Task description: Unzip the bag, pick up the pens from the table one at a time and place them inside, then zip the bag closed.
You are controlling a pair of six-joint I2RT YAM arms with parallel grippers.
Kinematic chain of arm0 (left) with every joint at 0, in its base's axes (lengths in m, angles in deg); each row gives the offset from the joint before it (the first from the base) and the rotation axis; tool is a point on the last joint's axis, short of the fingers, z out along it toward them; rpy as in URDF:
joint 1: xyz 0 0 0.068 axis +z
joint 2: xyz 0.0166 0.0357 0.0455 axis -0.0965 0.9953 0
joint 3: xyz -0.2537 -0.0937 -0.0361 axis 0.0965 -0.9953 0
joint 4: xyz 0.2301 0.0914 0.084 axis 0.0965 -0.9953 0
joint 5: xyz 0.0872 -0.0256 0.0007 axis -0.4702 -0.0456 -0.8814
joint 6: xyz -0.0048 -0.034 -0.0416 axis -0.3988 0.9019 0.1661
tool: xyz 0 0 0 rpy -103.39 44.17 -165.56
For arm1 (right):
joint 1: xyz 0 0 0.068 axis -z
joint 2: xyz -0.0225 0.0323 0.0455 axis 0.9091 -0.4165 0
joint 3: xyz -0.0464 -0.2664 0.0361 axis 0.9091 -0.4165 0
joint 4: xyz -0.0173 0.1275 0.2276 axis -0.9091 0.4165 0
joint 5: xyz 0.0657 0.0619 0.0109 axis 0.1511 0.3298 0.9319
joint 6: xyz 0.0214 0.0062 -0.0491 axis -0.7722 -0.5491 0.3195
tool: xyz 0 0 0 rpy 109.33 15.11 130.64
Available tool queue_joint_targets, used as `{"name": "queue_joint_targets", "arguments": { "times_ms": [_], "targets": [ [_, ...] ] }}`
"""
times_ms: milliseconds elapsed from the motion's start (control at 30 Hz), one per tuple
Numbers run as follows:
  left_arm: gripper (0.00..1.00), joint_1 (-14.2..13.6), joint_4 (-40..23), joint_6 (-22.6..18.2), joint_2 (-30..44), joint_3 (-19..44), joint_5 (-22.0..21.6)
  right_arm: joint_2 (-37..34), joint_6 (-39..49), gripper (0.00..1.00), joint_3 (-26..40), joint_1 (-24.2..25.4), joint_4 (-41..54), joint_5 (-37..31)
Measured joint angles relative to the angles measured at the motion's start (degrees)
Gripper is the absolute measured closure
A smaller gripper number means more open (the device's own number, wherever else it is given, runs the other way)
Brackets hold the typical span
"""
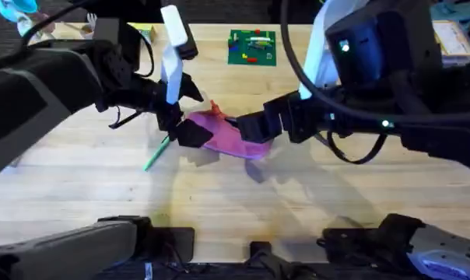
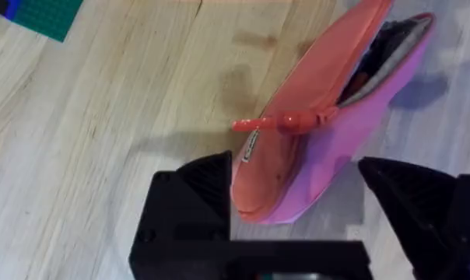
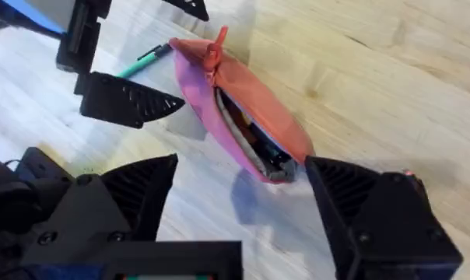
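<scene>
I have both grippers open around the pink soft fabric pouch [image 1: 229, 137], which lies mid-way on the light wood plank tabletop [image 1: 313, 202]: left gripper [image 2: 297, 210] straddling its zipper-pull end, right gripper [image 3: 243, 202] just off the gaping end. I judge the limp fabric could buckle and slide if pinched unevenly. The slim green pen [image 1: 157, 152] lies just beside it, so a careless closing finger could knock it away.

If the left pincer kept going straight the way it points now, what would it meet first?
Most likely the bag: its closed, red-pull end lies between the left pincer's open fingers, directly ahead. Whether they already touch is unclear.
</scene>
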Motion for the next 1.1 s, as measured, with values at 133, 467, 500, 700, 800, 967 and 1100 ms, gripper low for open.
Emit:
{"name": "queue_joint_targets", "arguments": {
  "times_ms": [133,467,500,700,800,967,1100],
  "targets": [
    [0.008,0.0,-0.1,0.0,0.0,0.0,-1.1,0.0,1.5,0.005,0.0,0.0,0.2,0.0],
    [0.008,2.6,-10.5,-0.6,-1.2,5.7,-1.1,0.0,7.2,0.004,4.6,0.0,4.7,0.0],
    [0.008,3.1,-12.3,-1.2,-1.9,6.3,-1.1,0.0,7.6,0.004,5.1,0.0,5.0,0.0],
    [0.008,5.6,-20.4,-4.9,-6.5,7.5,-1.1,0.0,9.8,0.005,6.7,0.0,5.8,1.2],
    [0.008,7.4,-22.9,-5.9,-8.7,7.5,-1.1,-0.5,10.8,0.005,7.5,0.0,6.4,2.4],
    [0.009,11.6,-26.1,-6.7,-13.9,7.5,0.4,-3.7,15.5,0.006,9.4,-0.6,7.6,3.3],
    [0.008,12.0,-26.7,-6.9,-15.1,7.5,0.8,-4.3,17.8,0.285,9.5,-0.7,7.6,3.3]
  ]
}}
